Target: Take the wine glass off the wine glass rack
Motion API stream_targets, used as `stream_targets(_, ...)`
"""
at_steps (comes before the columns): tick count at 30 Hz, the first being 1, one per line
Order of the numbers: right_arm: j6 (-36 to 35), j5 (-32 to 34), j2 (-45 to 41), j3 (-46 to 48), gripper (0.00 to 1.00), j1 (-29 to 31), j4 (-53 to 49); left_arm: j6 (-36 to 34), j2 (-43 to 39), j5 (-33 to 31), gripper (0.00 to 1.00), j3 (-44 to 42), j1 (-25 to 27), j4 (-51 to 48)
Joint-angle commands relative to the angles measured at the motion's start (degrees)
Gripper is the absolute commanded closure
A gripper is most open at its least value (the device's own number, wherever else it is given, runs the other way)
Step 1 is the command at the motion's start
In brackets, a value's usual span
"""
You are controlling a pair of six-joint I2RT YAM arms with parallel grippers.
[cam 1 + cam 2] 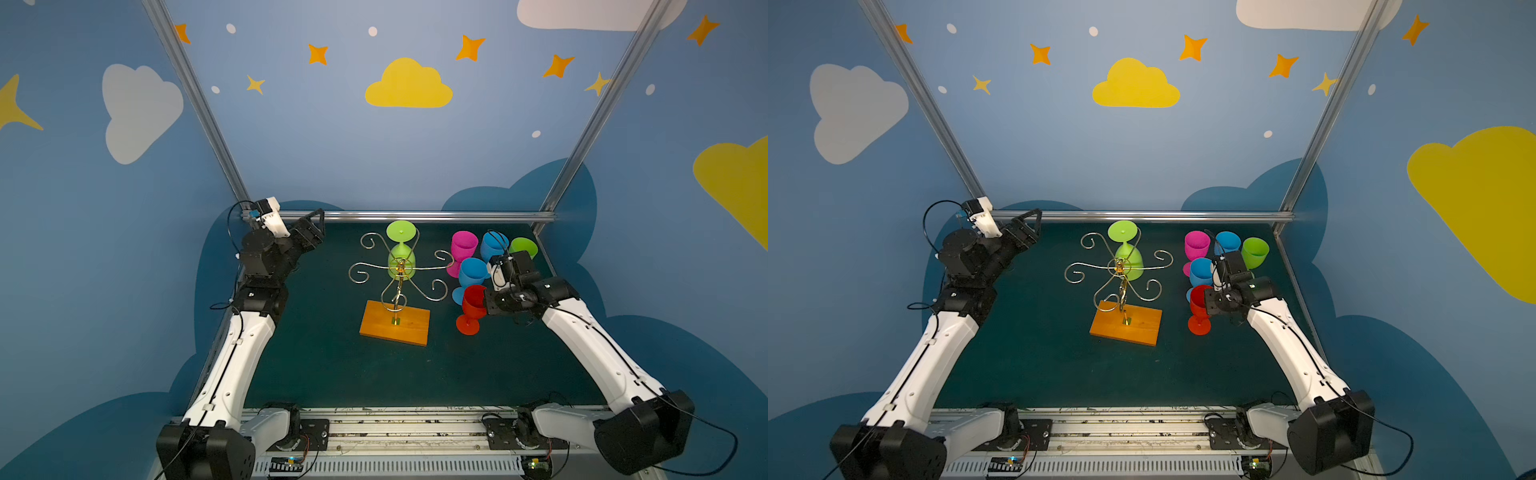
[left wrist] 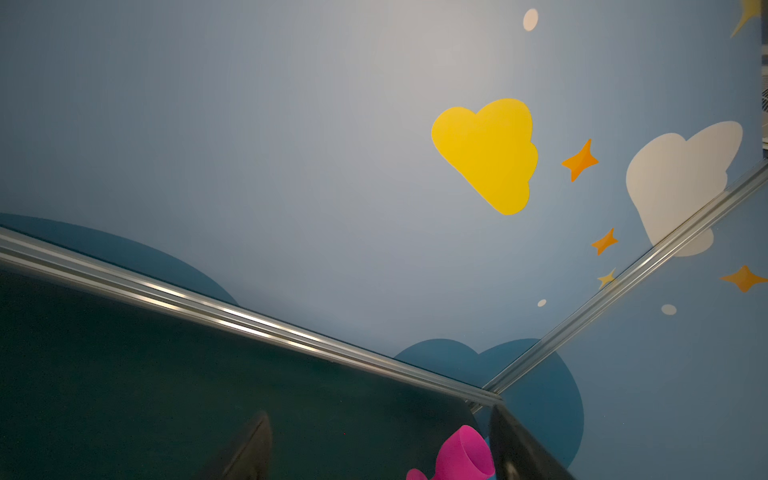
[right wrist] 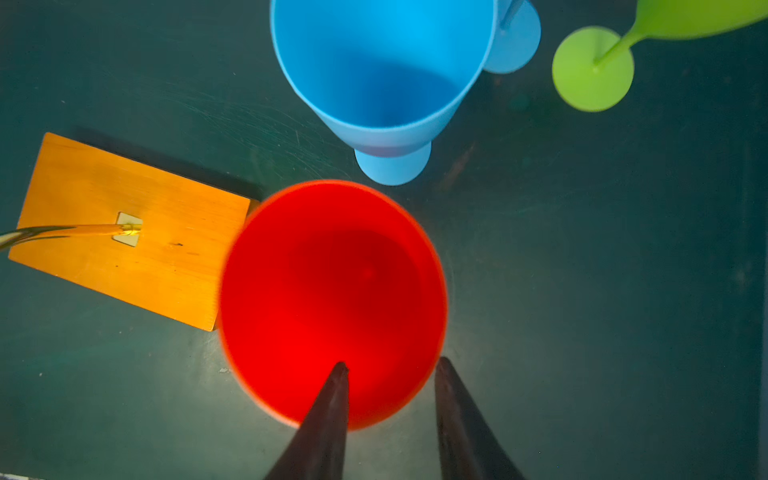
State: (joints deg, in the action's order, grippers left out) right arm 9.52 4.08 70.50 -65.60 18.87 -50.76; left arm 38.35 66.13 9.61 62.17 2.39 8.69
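The wine glass rack (image 1: pixel 401 270) (image 1: pixel 1120 268), a gold wire stand on an orange wooden base (image 1: pixel 395 322) (image 3: pixel 129 257), stands mid-table. One lime-green wine glass (image 1: pixel 400 252) (image 1: pixel 1128 254) hangs upside down from a far arm of the rack. A red wine glass (image 1: pixel 473 305) (image 3: pixel 332 291) stands upright on the mat to the right of the base. My right gripper (image 3: pixel 391 365) is open right above it, one finger over the bowl's inside and one outside the rim, neither pressing it. At the far left corner my left gripper (image 1: pixel 311 226) (image 2: pixel 379 413) is open and empty.
Behind the red glass stand a pink glass (image 1: pixel 463 245) (image 2: pixel 465 455), two blue glasses (image 1: pixel 494 245) (image 1: pixel 473 272) and a green one (image 1: pixel 524 247), close together at the back right. An aluminium rail (image 1: pixel 415 216) runs along the table's far edge.
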Motion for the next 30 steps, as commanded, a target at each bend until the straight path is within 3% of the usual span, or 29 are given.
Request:
stream_targets(1,1.07,-2.83,-2.39,-2.73,0.59,-0.74,0.87,0.52,1.56,4.72,0.21,4.11,-0.46,-2.68)
stream_targets(8,2.63,-4.14,-7.62,-3.04,0.50,-1.49,2.70,0.25,7.76,14.90,0.27,12.03,-1.72,-9.10)
stream_targets(13,3.47,-6.60,-14.45,-1.91,0.37,-1.85,5.41,-0.77,16.03,27.00,0.32,22.04,-1.95,-16.73)
stream_targets(18,3.74,-6.71,-19.55,-0.62,0.31,-2.08,7.34,-0.78,24.52,37.73,0.37,30.62,-1.28,-22.27)
stream_targets(30,4.10,-7.15,-21.18,0.15,0.27,-2.29,6.82,-8.82,36.65,41.12,0.39,46.83,5.94,-37.70)
